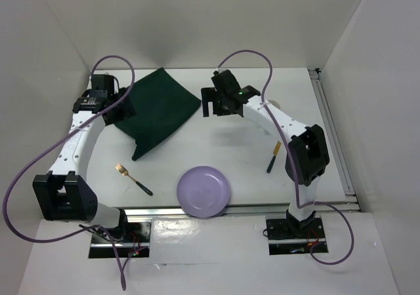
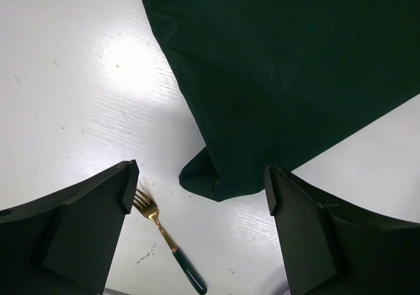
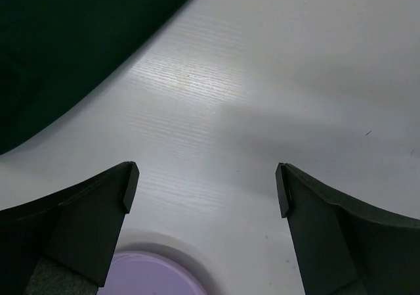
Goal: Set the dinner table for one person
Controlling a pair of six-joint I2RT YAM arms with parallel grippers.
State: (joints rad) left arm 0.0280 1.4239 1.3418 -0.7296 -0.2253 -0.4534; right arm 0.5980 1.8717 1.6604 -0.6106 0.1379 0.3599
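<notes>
The white dinner table [image 1: 216, 147] holds a dark green cloth [image 1: 157, 111] at the back left, also in the left wrist view [image 2: 282, 71] and right wrist view [image 3: 59, 39]. A lilac plate [image 1: 203, 191] sits at the front middle; its rim shows in the right wrist view [image 3: 141, 278]. A gold fork with a dark handle [image 1: 133, 179] lies front left, seen in the left wrist view [image 2: 167, 242]. A gold-and-dark utensil [image 1: 273, 157] lies on the right. My left gripper [image 1: 121, 104] [image 2: 200, 190] is open above the cloth's left edge. My right gripper [image 1: 218, 106] [image 3: 205, 186] is open, empty, above bare table.
A metal rail [image 1: 236, 209] runs along the table's near edge and another [image 1: 331, 134] along the right side. White walls close in the back and sides. The plate overhangs the near rail slightly.
</notes>
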